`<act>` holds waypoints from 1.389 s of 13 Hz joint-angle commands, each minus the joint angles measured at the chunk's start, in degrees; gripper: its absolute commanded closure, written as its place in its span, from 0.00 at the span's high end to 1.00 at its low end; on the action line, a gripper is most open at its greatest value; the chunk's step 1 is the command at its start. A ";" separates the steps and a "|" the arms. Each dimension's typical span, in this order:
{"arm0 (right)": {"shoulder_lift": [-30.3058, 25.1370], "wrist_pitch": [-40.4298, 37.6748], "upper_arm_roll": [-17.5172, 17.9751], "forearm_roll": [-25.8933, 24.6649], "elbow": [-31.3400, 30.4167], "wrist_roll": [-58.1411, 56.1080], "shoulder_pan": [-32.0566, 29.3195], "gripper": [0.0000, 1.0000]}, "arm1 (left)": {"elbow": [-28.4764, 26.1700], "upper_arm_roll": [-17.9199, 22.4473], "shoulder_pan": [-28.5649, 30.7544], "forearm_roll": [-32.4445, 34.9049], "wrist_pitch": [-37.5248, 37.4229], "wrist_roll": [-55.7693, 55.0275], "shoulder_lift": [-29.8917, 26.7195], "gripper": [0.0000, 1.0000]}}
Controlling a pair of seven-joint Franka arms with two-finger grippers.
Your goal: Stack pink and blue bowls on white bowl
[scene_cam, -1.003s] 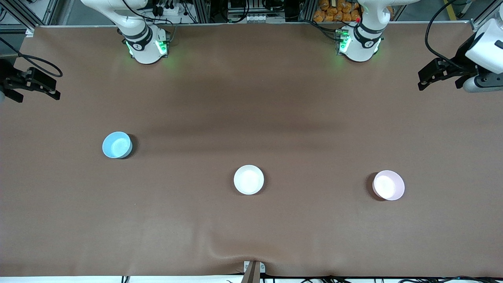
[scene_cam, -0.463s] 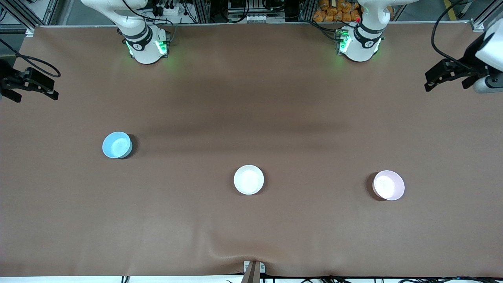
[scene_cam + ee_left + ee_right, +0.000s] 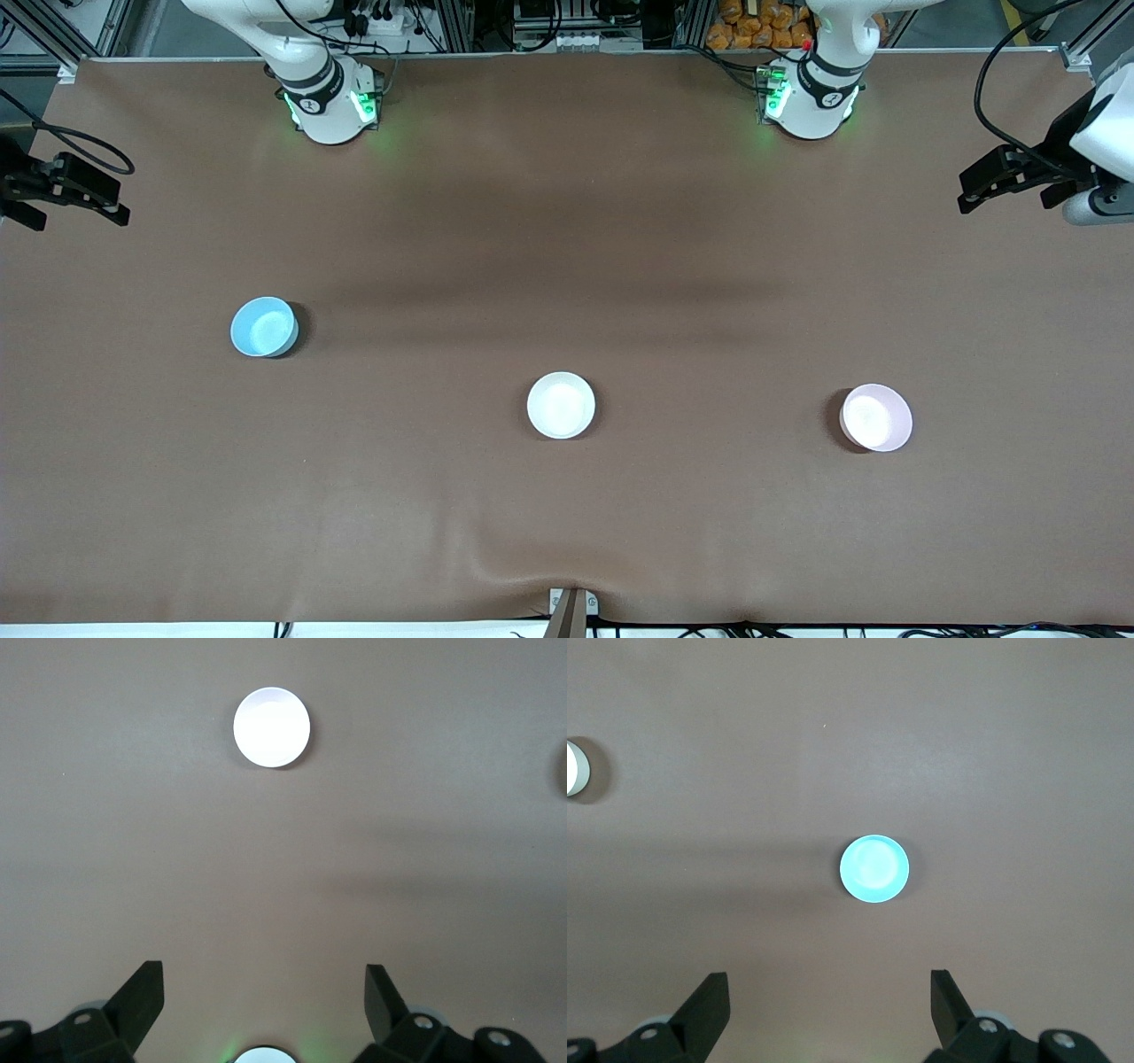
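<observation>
Three bowls sit apart on the brown table (image 3: 567, 221): the blue bowl (image 3: 263, 327) toward the right arm's end, the white bowl (image 3: 561, 405) mid-table, the pink bowl (image 3: 875, 417) toward the left arm's end (none stacked). The left pincer (image 3: 997, 182) and right pincer (image 3: 75, 190) hang over the table's ends, fingers apart, holding nothing.

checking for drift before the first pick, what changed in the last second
Only the arms moved. The left gripper, open and empty, drew back toward the left arm's end of the table. The right gripper, also open and empty, drew back slightly toward the right arm's end. Nothing was grasped or released. The blue bowl, the white bowl and the pink bowl stayed put, apart on the table.
</observation>
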 commanded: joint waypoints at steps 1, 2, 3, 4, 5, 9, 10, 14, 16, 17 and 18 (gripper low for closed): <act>-0.11 -0.36 0.44 -0.29 0.39 0.71 -0.59 1.00 | -0.76 -0.46 0.48 0.44 -0.76 0.89 -0.44 1.00; -0.11 -0.36 0.44 -0.29 0.39 0.71 -0.51 1.00 | -0.76 -0.46 0.48 0.44 -0.68 0.89 -0.45 1.00; -0.11 -0.36 0.44 -0.29 0.39 0.71 -0.51 1.00 | -0.85 -0.46 0.48 0.44 -0.50 0.89 -0.45 1.00; -0.11 -0.36 0.44 -0.21 0.39 0.71 -0.51 1.00 | -1.20 -0.46 0.48 0.44 -0.24 0.89 -0.45 1.00; -0.11 -0.36 0.44 -0.21 0.39 0.71 -0.51 1.00 | -1.38 -0.46 0.48 0.44 -0.15 0.89 -0.45 1.00; -0.11 -0.27 0.44 -0.12 0.39 0.71 -0.59 1.00 | -2.87 -0.46 0.57 0.44 1.34 0.89 -0.45 1.00; -0.11 -0.27 0.36 -0.12 0.39 0.71 -0.59 1.00 | -3.92 -0.37 0.57 0.44 2.48 0.89 -0.53 1.00; -0.11 -0.36 0.36 -0.03 0.39 0.71 -0.68 1.00 | -9.01 -0.46 2.06 0.53 8.27 0.97 -0.89 1.00; -0.11 -0.36 0.44 0.15 0.39 0.71 -0.68 1.00 | -10.95 -0.46 2.24 0.62 11.26 0.97 -0.80 1.00; -0.11 -0.36 0.36 0.23 0.39 0.71 -0.68 1.00 | -12.26 -0.46 2.85 0.62 13.45 0.97 -0.80 1.00; -0.11 -0.45 0.36 0.23 0.39 0.71 -0.77 1.00 | -13.58 -0.46 2.94 0.62 16.00 0.97 -0.62 1.00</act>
